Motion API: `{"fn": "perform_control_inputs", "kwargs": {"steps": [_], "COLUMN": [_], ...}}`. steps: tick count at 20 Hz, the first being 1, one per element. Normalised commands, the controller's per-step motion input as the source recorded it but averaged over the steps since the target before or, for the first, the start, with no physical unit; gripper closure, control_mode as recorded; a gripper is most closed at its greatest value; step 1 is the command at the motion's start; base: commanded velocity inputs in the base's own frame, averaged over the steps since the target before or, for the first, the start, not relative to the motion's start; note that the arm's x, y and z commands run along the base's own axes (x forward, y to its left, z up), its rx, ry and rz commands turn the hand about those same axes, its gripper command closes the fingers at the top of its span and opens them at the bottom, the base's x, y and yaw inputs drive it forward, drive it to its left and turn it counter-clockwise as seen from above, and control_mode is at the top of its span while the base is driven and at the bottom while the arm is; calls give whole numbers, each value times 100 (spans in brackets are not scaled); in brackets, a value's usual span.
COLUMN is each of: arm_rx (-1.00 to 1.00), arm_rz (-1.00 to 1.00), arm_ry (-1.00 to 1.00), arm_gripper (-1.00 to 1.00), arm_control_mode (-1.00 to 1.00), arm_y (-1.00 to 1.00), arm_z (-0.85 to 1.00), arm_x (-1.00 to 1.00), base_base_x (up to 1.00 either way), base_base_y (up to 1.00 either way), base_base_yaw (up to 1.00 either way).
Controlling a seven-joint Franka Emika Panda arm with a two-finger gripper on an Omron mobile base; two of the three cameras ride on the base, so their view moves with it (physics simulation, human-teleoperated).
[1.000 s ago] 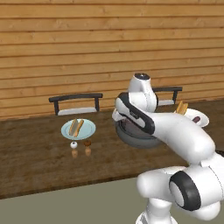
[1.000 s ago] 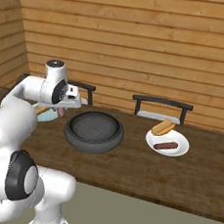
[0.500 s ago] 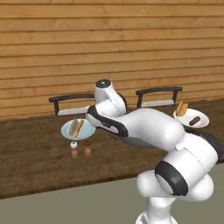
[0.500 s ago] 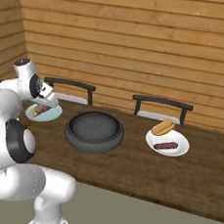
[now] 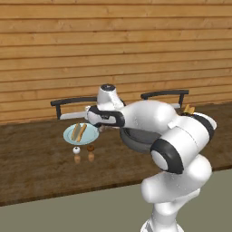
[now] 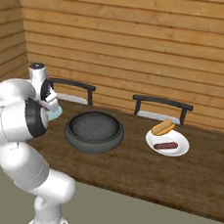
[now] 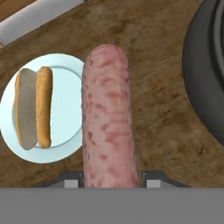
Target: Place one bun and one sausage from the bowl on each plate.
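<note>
hand [image 7: 111, 181]: we see it pinching the sausage [image 7: 108, 118] lengthwise
sausage: hangs just beside the blue plate [image 7: 65, 131], bowl [image 7: 205, 74] side, for its drop
bun [image 7: 34, 107]: on blue plate, half bare

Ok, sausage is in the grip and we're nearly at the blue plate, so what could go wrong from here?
1. The sausage sticks far out past the gripper; it could tip or slip on release.
2. The bun already takes up the far half of the blue plate, so the sausage may land on the bun or roll onto the table.
3. The salt and pepper shakers stand right beside the plate and could get knocked.
</note>
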Motion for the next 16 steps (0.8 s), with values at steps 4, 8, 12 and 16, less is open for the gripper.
{"fn": "perform_control_inputs", "kwargs": {"steps": [4,8,12,16], "arm_rx": [13,0,0,0], "arm_rz": [-9,-7,-9,-11], "arm_ry": [0,0,0,0], "arm_gripper": [100,100,100,100], "arm_control_mode": [-100,-100,-100,-100], "arm_y": [11,49,46,10], "arm_z": [-33,-26,-20,-24], "arm_x": [34,19,26,53], "base_base_x": [0,0,0,0], "base_base_y": [0,0,0,0], "base_base_yaw": [0,0,0,0]}}
